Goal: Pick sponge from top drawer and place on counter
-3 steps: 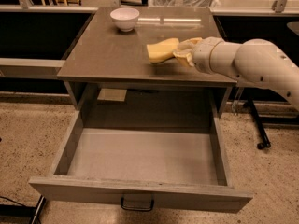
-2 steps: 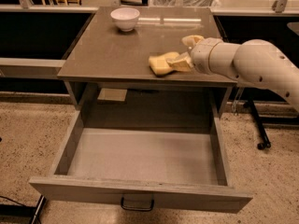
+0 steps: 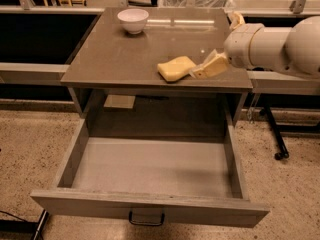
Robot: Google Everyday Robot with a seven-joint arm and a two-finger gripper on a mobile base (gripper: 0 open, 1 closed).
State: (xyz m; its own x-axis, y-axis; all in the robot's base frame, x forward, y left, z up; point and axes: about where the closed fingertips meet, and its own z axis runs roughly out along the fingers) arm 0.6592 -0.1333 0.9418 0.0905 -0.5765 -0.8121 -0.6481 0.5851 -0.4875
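The sponge (image 3: 175, 68), a pale yellow soft block, lies flat on the glossy grey-brown slab counter (image 3: 125, 54), right of its middle, near its front edge; the wide grey top drawer (image 3: 150, 169) stands pulled out below that edge; a small white bowl (image 3: 133, 20) sits far-left on the counter; the tan gripper (image 3: 200, 72) is open and raised clear of the sponge, which it has released. Likely risk: a renewed touch drags the sponge off the front edge; its long axis runs roughly along that edge, right end toward the gripper.
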